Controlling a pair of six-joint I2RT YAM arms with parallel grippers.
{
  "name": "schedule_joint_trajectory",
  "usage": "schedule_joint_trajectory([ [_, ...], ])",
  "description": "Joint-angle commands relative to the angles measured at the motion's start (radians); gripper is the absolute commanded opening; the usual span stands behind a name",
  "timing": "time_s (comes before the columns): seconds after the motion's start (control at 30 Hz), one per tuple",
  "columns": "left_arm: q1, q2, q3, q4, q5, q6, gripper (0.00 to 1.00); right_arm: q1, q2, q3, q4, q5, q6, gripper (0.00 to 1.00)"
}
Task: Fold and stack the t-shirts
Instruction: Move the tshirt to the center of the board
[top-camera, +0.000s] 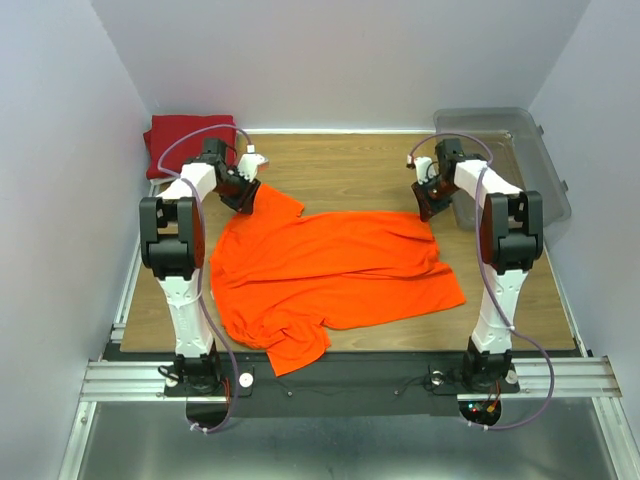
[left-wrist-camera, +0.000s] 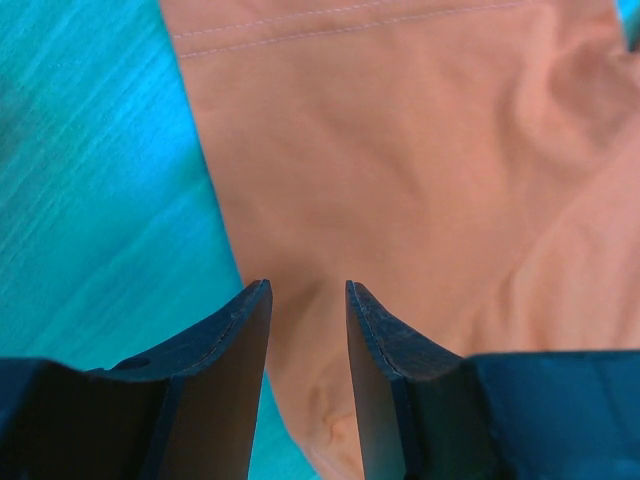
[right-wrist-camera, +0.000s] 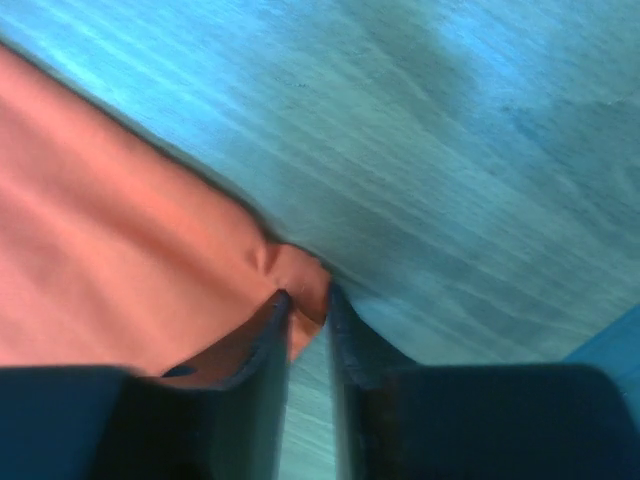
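The orange shirt (top-camera: 330, 270) lies spread over the middle of the bench (top-camera: 360, 170), mostly flat, with one part bunched up at the near edge. The red shirt (top-camera: 185, 135) sits folded in the far left corner, and the bin (top-camera: 520, 140) stands in the far right corner.

The right claw (right-wrist-camera: 306, 295) is clenched on the far right corner of the orange shirt, and the cloth puckers just at its tips. The left claw (left-wrist-camera: 307, 290) is at the far left corner. Its jaws stand parted, and the cloth edge lies between them, not pinched as far as I can judge.

The cloth is thin, light and very soft, I think. It has no stiffness, so it will sag and wrinkle wherever it is not held, and it can drag on the wood. It is not fragile, but a small pinch may slip out. The best hold is at the corners and along the stitched hems, where the cloth is doubled, with one claw at each end of the same edge so that the fold comes straight. The left claw needs a deeper bite before any lift
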Motion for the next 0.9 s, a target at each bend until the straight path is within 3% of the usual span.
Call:
schedule_joint_trajectory([
  [0.0, -0.024, 0.034, 0.05, 0.076, -0.038, -0.041, 0.47, -0.002, 0.029, 0.033, 0.019, -0.009, -0.021, 0.18],
  [0.1, -0.038, 0.059, 0.065, 0.091, -0.052, -0.051, 0.43, 0.0, 0.035, 0.055, 0.02, -0.012, -0.028, 0.06],
  [0.17, -0.057, 0.094, 0.086, 0.093, -0.081, -0.054, 0.33, 0.0, 0.051, 0.087, 0.031, 0.007, -0.028, 0.01],
  [0.23, -0.058, 0.128, 0.114, 0.102, -0.116, -0.07, 0.2, -0.002, 0.063, 0.11, 0.077, 0.042, -0.016, 0.01],
  [0.4, -0.058, 0.196, 0.227, 0.119, -0.191, -0.087, 0.0, -0.002, 0.112, 0.187, 0.19, 0.142, 0.041, 0.0],
  [0.87, -0.06, 0.522, 0.789, 0.054, -0.328, -0.121, 0.0, 0.001, 0.432, 0.595, 0.316, 0.396, 0.091, 0.0],
])
